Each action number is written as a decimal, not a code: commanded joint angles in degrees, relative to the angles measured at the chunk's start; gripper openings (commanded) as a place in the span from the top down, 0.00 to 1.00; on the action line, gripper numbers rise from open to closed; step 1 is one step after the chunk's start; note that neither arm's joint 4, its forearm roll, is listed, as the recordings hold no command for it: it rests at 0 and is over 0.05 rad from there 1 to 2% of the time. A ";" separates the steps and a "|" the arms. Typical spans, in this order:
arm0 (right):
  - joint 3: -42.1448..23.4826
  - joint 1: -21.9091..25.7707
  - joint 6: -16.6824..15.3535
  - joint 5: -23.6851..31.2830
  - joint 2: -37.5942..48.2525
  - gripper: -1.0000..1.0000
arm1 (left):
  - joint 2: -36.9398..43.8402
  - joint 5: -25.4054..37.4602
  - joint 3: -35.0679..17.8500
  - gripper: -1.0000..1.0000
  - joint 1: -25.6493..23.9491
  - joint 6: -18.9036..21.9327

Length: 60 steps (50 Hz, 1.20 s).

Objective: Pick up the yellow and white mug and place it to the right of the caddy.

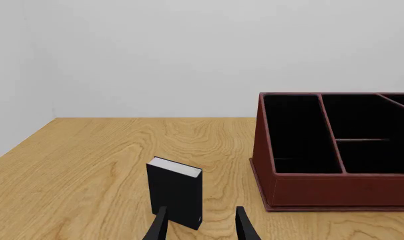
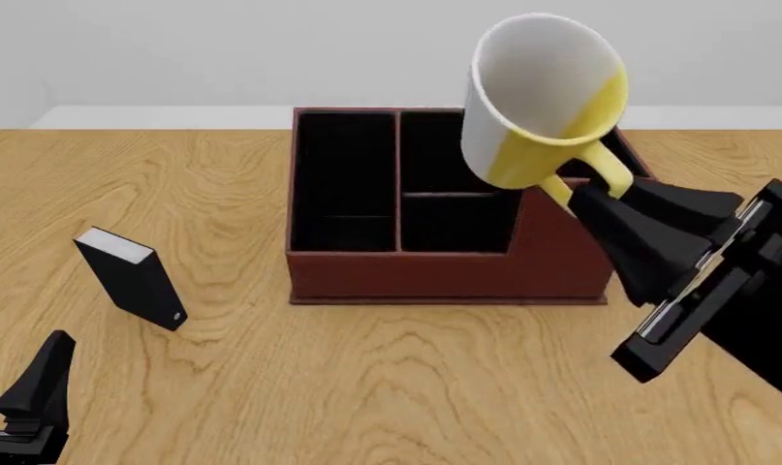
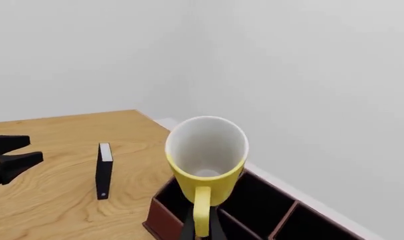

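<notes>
Right pincer (image 2: 584, 199) clamped on yellow and white mug (image 2: 540, 102) handle, mug tilted above caddy (image 2: 429, 262); left pincer (image 1: 200, 227) apart.

light oak-grain table (image 2: 404, 378) (wavy figure across its top) set against plain pale grey walls (image 1: 188, 50) under even, shadowless light.

You will find no legible text, label, brand, number or sign in any view — the yellow and white mug (image 2: 542, 102), the caddy (image 2: 449, 276) and the small black white-topped block (image 2: 132, 276) at the left of the front view all show plain faces.
</notes>
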 commanded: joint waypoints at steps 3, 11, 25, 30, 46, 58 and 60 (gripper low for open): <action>-1.27 -3.57 0.01 2.76 -2.80 1.00 | -0.01 -0.01 0.00 0.00 0.00 0.00; -0.89 -6.86 0.05 2.87 -3.65 1.00 | 0.00 0.00 0.00 0.00 0.00 -0.01; -1.75 -11.79 1.61 4.90 -5.08 1.00 | 0.00 0.00 0.00 0.00 -0.01 0.00; -1.82 -13.44 1.48 5.42 -5.55 1.00 | 0.00 0.00 0.00 0.00 -0.01 0.00; -2.58 -17.77 0.99 5.52 -5.31 1.00 | 0.01 0.01 0.00 0.00 -0.02 0.02; -3.39 -20.94 0.98 5.87 -5.12 1.00 | 0.00 0.00 0.00 0.00 0.01 0.01; -3.79 -21.82 1.21 6.06 -5.18 1.00 | 0.00 0.00 0.00 0.00 0.00 0.01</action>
